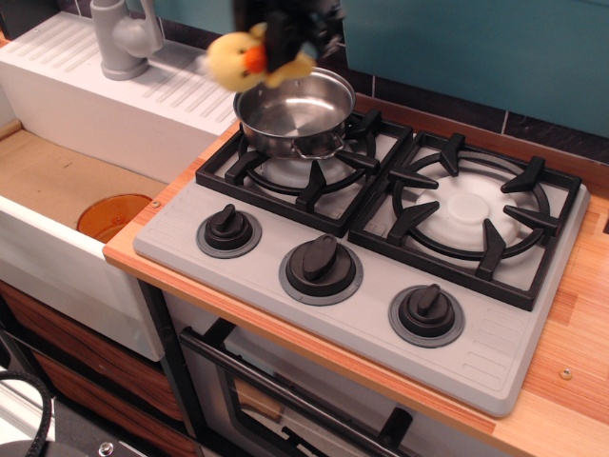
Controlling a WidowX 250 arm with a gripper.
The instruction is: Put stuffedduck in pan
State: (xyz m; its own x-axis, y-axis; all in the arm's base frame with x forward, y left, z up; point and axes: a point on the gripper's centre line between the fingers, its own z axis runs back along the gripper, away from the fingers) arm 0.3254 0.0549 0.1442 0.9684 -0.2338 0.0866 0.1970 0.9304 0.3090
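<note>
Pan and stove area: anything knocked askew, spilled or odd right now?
Nothing stands out. The pan sits upright and empty on the rear-left burner, and the stuffedduck hangs in the claw above the pan's left rim.

- Gripper mostly cut off by top edge; jaws' stance indistinct.
- Stuffedduck motion-blurred, outline soft; right part hidden by gripper.
- Pan: far rim partly hidden behind duck.
</note>
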